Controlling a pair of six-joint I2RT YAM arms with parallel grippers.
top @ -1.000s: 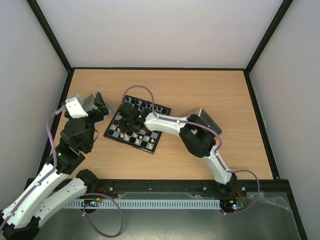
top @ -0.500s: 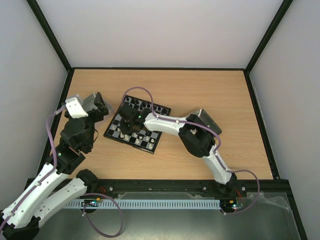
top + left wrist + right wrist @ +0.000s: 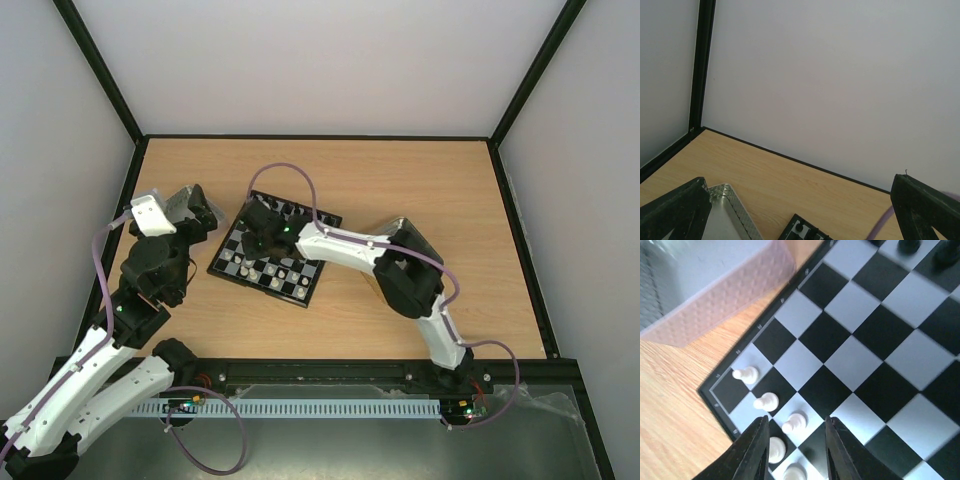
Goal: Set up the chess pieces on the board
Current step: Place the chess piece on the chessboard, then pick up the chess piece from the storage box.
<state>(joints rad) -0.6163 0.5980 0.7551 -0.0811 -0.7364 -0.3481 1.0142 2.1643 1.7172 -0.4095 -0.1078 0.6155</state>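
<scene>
The board (image 3: 300,282) lies left of the table's middle, with white chess pieces (image 3: 283,272) along its near rows and black ones (image 3: 300,213) along its far edge. My right gripper (image 3: 262,228) hovers over the board, open. In the right wrist view its fingertips (image 3: 761,426) stand on either side of a white pawn (image 3: 794,423) without touching it. More white pawns (image 3: 766,401) stand in a row beside it. My left gripper (image 3: 205,215) hangs wide open at the board's left, holding nothing. Its wrist view catches the board's corner (image 3: 790,235).
A silver tray (image 3: 178,205) lies under my left gripper, and its corner shows in the left wrist view (image 3: 726,207). A second tray (image 3: 412,236) sits under the right arm. A purple cable (image 3: 290,180) arches over the board. Black frame rails edge the table.
My right gripper's jaws have parted and left a white pawn standing on the board. That gripper has shifted toward the board's far side. The left arm has not moved.
</scene>
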